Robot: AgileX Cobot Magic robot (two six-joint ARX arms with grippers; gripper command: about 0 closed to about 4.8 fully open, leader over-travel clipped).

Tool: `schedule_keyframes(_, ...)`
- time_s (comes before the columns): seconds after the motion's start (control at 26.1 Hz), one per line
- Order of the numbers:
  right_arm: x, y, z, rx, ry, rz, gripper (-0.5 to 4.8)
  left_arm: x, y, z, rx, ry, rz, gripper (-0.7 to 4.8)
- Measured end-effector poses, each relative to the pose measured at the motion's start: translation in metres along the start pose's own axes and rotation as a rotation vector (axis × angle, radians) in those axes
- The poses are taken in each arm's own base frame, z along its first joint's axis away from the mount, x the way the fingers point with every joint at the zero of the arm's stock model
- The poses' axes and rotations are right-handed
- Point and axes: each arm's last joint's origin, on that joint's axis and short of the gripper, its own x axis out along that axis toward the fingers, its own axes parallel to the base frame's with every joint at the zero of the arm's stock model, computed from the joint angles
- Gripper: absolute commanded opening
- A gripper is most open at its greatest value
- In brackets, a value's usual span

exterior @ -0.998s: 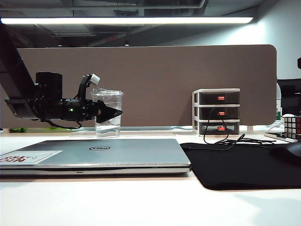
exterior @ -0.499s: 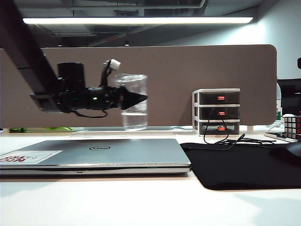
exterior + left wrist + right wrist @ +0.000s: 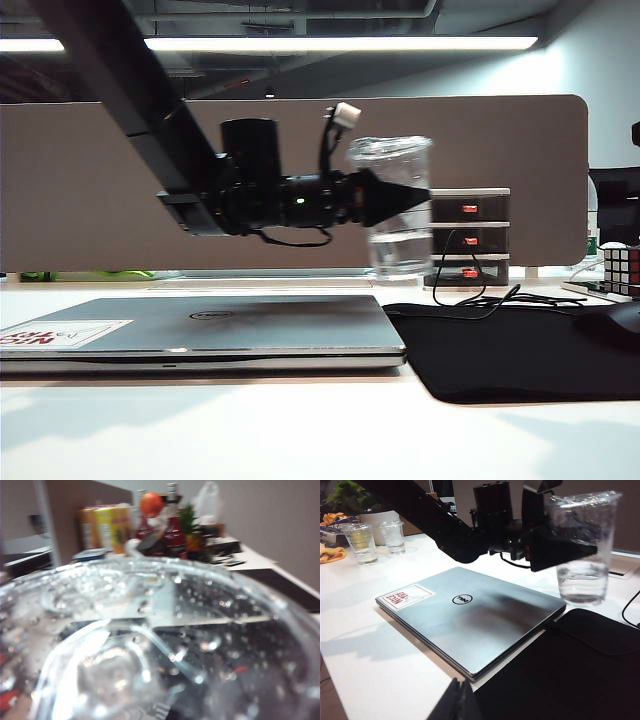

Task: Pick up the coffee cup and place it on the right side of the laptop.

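The coffee cup (image 3: 400, 250), clear plastic with a lid and some clear liquid, hangs upright a little above the table, past the far right corner of the laptop (image 3: 210, 325). My left gripper (image 3: 405, 200) is shut on its upper half from the side. In the right wrist view the coffee cup (image 3: 582, 575) sits in that left gripper (image 3: 560, 550), beyond the closed silver Dell laptop (image 3: 470, 615). The left wrist view is filled by the blurred cup (image 3: 150, 645). My right gripper (image 3: 460, 695) rests shut and empty by the laptop's near corner.
A black mouse mat (image 3: 510, 350) lies right of the laptop. Behind it stand a three-drawer organizer (image 3: 470, 240) with a black cable (image 3: 480, 295), and a Rubik's cube (image 3: 622, 268) at far right. Two other cups (image 3: 361, 542) stand far off beside a plant.
My left arm has swung to the right with the cup, carrying it from behind the laptop's middle to its right end, raised slightly. The right gripper has not moved.
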Motion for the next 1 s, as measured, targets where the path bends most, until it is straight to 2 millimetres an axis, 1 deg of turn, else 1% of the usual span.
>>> schedule_keyframes(0.15, 0.0, 0.0, 0.0, 0.0, 0.0, 0.0, -0.01, 0.022, -0.015, 0.0, -0.035, -0.006, -0.075, 3.3)
schedule_keyframes(0.35, 0.0, 0.0, 0.0, 0.0, 0.0, 0.0, -0.01, 0.04, -0.032, 0.001, -0.071, -0.008, -0.222, 3.31)
schedule_keyframes(0.42, 0.0, 0.0, 0.0, 0.0, 0.0, 0.0, -0.01, 0.047, -0.038, 0.001, -0.076, -0.008, -0.255, 3.31)
schedule_keyframes(0.61, 0.0, 0.0, 0.0, 0.0, 0.0, 0.0, -0.01, 0.057, -0.048, 0.0, -0.088, -0.005, -0.319, 3.31)
schedule_keyframes(0.81, 0.0, 0.0, 0.0, 0.0, 0.0, 0.0, -0.01, 0.066, -0.057, -0.003, -0.115, 0.012, -0.349, 3.31)
schedule_keyframes(1.0, 0.0, 0.0, 0.0, 0.0, 0.0, 0.001, -0.01, 0.072, -0.063, -0.012, -0.088, 0.045, -0.355, 3.31)
